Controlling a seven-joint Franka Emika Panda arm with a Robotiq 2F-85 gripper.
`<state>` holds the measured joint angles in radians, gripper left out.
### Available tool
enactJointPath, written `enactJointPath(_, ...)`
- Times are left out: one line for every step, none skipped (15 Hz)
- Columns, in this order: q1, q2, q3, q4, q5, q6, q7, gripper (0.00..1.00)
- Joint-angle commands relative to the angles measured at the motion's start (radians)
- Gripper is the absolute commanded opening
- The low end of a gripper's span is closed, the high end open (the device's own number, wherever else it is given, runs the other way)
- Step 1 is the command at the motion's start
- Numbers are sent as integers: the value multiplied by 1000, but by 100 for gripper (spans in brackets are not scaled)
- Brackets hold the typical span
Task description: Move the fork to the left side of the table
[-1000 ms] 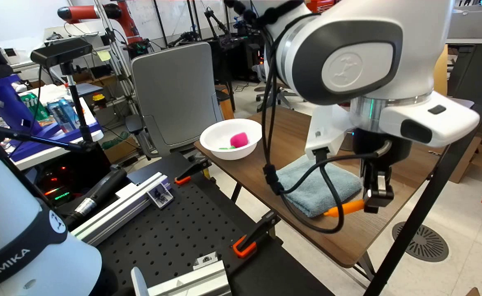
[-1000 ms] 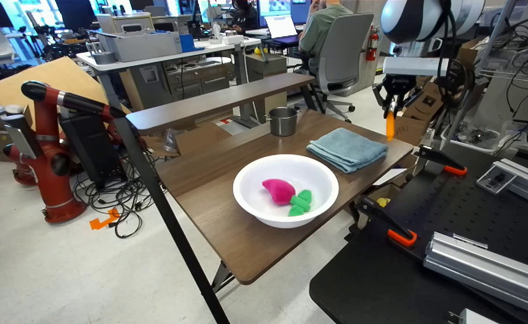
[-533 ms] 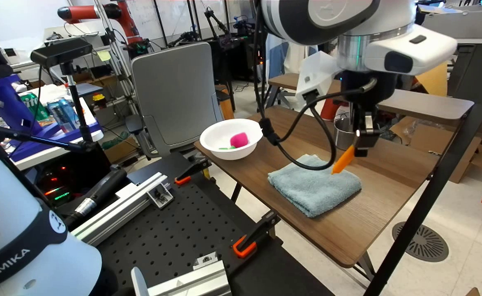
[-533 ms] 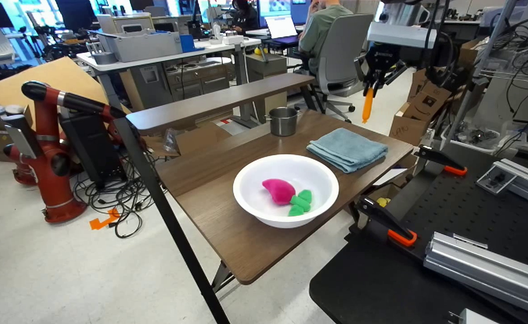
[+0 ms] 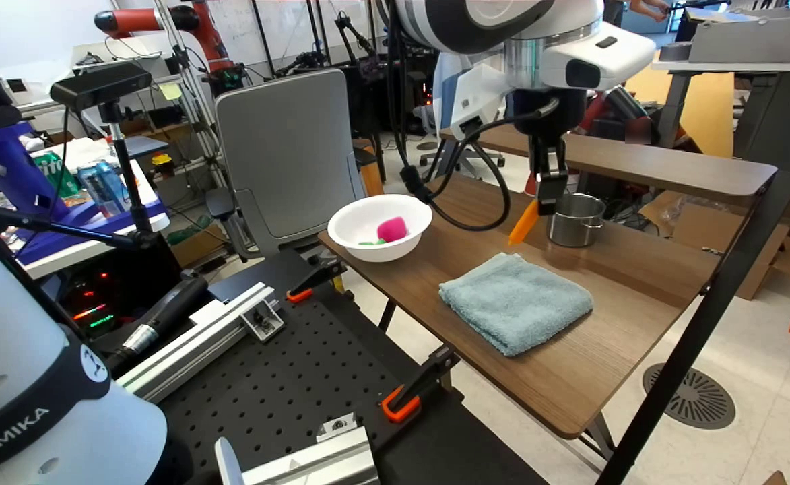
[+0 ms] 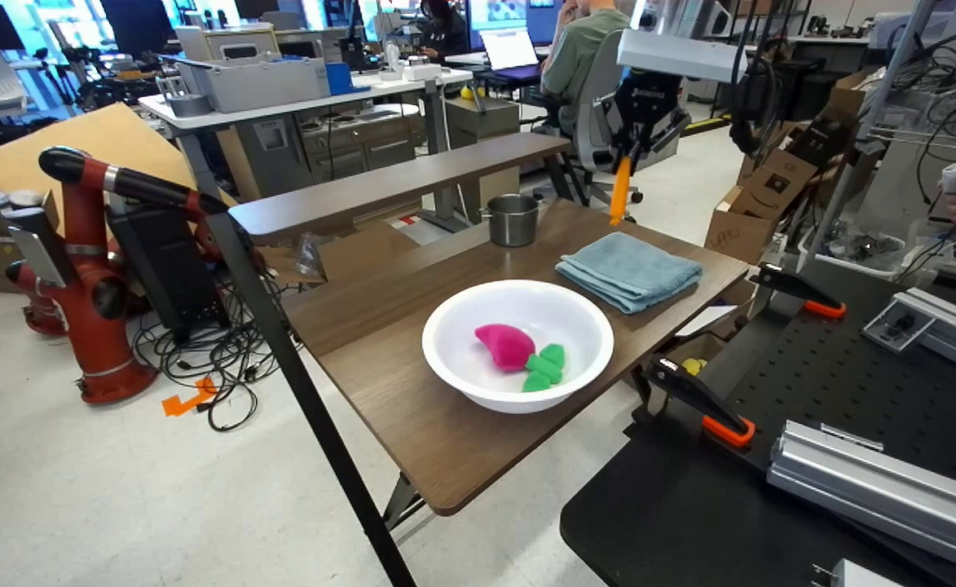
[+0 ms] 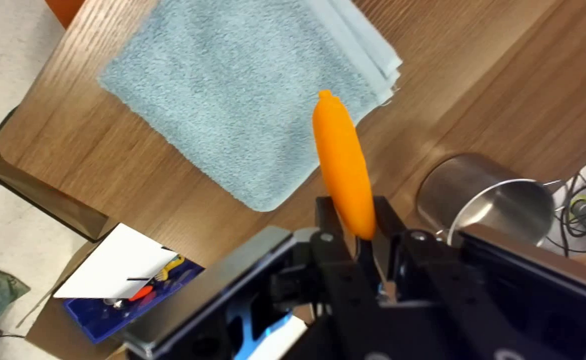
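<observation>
Wrist view: Working the rig from a distance, I have the fork [image 7: 342,155] in the gripper [image 7: 356,212], fingertips drawn in near one end of its orange handle with only the utensil's thickness between them; the tines I cannot make out. It hangs in the air, handle slanting down in both exterior views; whether it is directly above the folded blue-grey towel [image 7: 223,110] I cannot tell. I judge it light, stiff and hard to damage, but the smooth, rounded handle could pivot in an end hold; its middle would be the steadier place to grip. A steel pot [image 7: 452,182] stands on the brown table [image 7: 472,60] near the towel. Farther from the gripper, in an exterior view, a white bowl [image 6: 455,346] holding a pink-and-green toy [image 6: 510,350] sits toward what I take to be the table's left end, where the fork has yet to go.
</observation>
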<state>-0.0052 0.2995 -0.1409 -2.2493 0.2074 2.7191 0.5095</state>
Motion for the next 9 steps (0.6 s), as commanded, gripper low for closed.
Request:
enactJointPath(43, -43, 24, 4, 0, -22, 52, 5)
enactJointPath(62, -41, 34, 15, -5, -20, 70, 5)
enactJointPath(77, -44, 43, 23, -9, -25, 90, 5)
enactJointPath(93, -38, 54, 38, -12, -25, 109, 5)
enactJointPath(108, -32, 61, 49, -18, -29, 131, 5)
enactJointPath(122, -22, 70, 64, -20, -28, 148, 5)
enactJointPath(131, -15, 79, 76, -18, -27, 158, 5)
enactJointPath(135, -7, 92, 89, -8, -20, 159, 5)
enactJointPath(134, 14, 110, 116, 12, -26, 149, 5)
